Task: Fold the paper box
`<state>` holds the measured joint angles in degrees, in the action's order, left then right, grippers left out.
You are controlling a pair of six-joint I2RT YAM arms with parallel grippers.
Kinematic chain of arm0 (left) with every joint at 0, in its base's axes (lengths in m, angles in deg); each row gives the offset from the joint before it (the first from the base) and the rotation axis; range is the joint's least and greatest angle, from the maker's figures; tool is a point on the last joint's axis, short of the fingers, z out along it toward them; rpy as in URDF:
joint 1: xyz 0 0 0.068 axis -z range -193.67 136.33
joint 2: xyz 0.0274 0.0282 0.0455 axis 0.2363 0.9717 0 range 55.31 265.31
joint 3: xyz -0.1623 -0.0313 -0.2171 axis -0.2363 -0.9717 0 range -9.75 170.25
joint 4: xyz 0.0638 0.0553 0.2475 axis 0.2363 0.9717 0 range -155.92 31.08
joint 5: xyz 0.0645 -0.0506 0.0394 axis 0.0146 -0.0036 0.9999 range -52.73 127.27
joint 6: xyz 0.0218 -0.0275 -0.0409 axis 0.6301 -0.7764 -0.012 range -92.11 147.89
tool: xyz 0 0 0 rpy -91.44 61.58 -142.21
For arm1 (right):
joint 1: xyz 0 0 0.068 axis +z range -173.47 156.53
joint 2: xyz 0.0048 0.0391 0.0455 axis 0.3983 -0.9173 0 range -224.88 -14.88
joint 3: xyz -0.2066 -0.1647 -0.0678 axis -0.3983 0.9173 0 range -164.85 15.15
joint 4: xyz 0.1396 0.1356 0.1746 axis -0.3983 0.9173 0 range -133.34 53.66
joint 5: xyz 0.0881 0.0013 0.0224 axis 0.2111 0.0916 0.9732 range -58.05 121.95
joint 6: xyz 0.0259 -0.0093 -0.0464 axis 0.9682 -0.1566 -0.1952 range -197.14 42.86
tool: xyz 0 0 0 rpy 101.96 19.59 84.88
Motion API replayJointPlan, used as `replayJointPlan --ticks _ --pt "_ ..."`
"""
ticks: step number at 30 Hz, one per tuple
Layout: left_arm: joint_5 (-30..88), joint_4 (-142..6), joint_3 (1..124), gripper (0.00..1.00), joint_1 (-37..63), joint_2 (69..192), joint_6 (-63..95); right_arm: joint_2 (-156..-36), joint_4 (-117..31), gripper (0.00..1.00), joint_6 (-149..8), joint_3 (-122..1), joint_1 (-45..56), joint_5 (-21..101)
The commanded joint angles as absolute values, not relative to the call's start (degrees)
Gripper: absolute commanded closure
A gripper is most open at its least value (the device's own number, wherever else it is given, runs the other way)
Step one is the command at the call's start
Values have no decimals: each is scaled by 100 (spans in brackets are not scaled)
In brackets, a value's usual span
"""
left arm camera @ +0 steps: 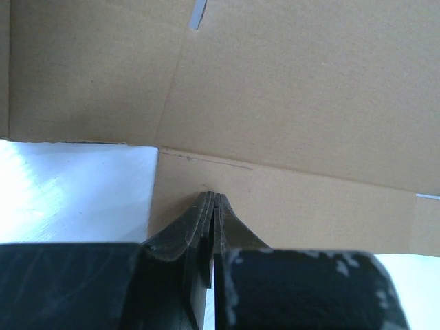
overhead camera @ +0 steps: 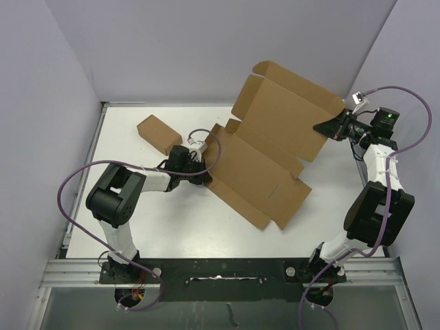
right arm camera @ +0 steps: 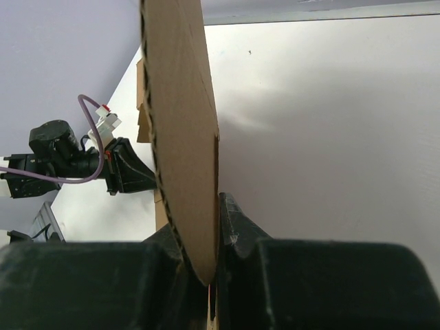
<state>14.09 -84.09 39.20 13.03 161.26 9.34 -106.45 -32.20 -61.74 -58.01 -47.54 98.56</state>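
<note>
- The paper box (overhead camera: 261, 165) lies in the middle of the white worktop (overhead camera: 179, 220), opened out and only partly flat.
- Its near panel rests on the worktop; the far panel, with its side flaps, is tilted up toward the back wall along a crease.
- The right end effector (overhead camera: 328, 127) pinches the right edge of that raised panel. In the right wrist view the cardboard stands edge-on between the two fingers, which grip it from both sides.
- The left end effector (overhead camera: 204, 173) is pressed together with nothing between its fingers. Its tips touch a flap at the left edge of the flat panel.
- In the left wrist view a fold line runs just beyond those tips, and a small slit shows near the top.
- A small cardboard box (overhead camera: 159, 134) sits at the far left of the worktop, apart from the paper box.
</note>
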Motion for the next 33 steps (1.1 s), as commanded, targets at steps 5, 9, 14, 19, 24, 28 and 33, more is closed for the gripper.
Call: replayJointPlan --ticks 5,9,14,19,24,28,33 --pt "1741 -8022 3782 100 1305 16371 894 -10464 -3564 100 -6167 -5782 -4837 10070" --pt "1734 -8292 3631 98 1312 15852 799 -10439 -3587 100 -6271 -5738 -4837 10156" --pt "1832 -8171 3601 83 1323 14747 916 -10314 -3614 100 -6538 -5673 -4847 10319" --pt "1994 -7978 3405 58 1253 13414 1279 -10213 -3754 100 -6686 -5610 -4848 10650" --pt "2083 -7913 3237 16 847 12486 1213 -10132 -3900 100 -6729 -5570 -4839 10982" --pt "1222 -7808 3564 10 87 12466 773 -10032 -3999 100 -6737 -5528 -4796 11173" --pt "973 -7775 4114 11 61 12935 881 -9907 -4099 100 -6763 -5474 -4686 11306"
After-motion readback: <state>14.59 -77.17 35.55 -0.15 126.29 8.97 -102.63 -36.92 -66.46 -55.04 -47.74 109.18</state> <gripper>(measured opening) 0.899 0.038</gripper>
